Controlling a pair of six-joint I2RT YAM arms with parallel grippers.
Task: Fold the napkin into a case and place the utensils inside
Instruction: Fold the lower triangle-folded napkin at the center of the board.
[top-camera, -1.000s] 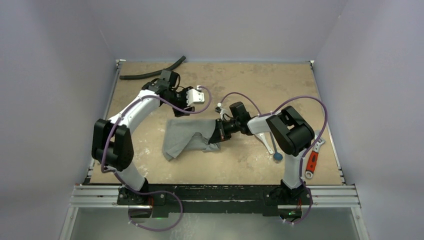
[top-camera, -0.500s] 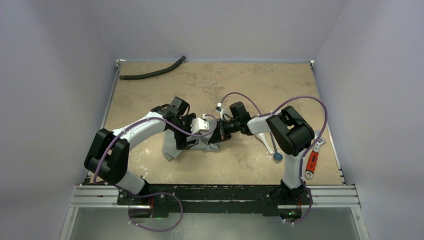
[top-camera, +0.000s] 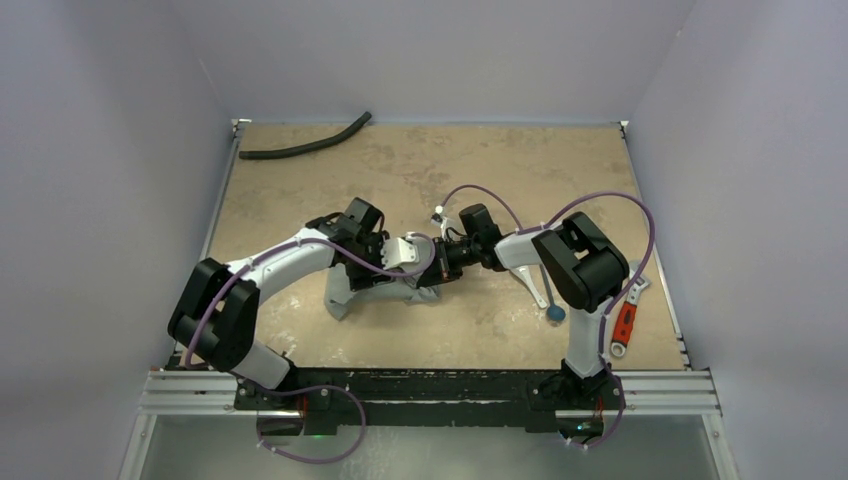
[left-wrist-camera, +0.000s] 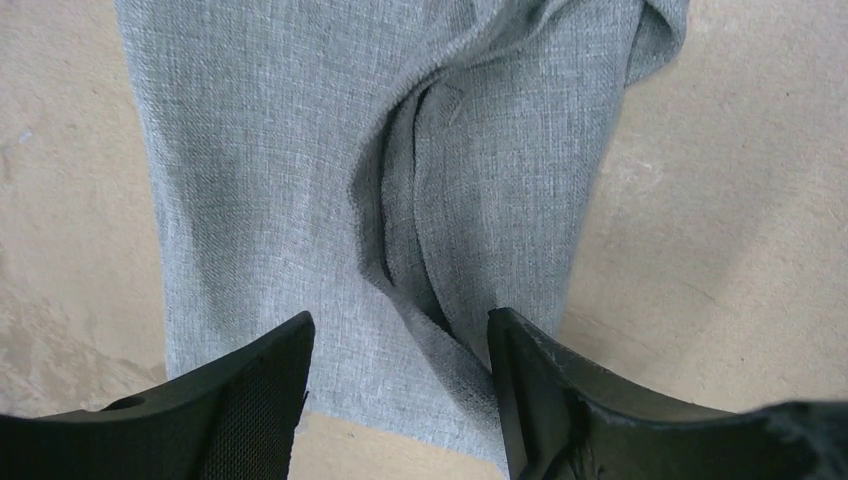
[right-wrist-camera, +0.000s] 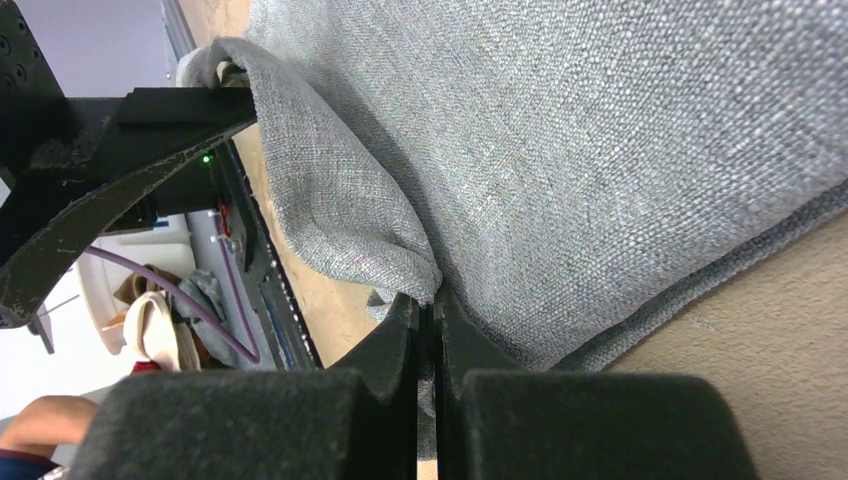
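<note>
Plain grey thin-cloth napkin (top-camera: 340, 297): one, lying folded and rumpled on the middle of the table, under both grippers, with one raised ridge running along it
Tan mottled table (top-camera: 520, 160): one, the napkin flat on it except for the ridge and a pinched fold
Black two-finger left gripper (left-wrist-camera: 397, 330): one, pointing down at the napkin with its jaws apart, straddling the ridge; the cloth seems to lie against one finger, though the view is too close to be sure
Black two-finger right gripper (right-wrist-camera: 430, 310): one, jaws pressed together on a fold at the napkin's right-hand end, the cloth bunching just above the tips
Thin dark stick utensil with a round blue end (top-camera: 553, 312): one, lying on the table to the right of the napkin, well apart from it
Red-handled metal wrench (top-camera: 624, 325): one, near the table's right edge, just beyond the stick utensil
Long black curved hose (top-camera: 305, 148): one, at the far left corner, well apart from everything else
</note>
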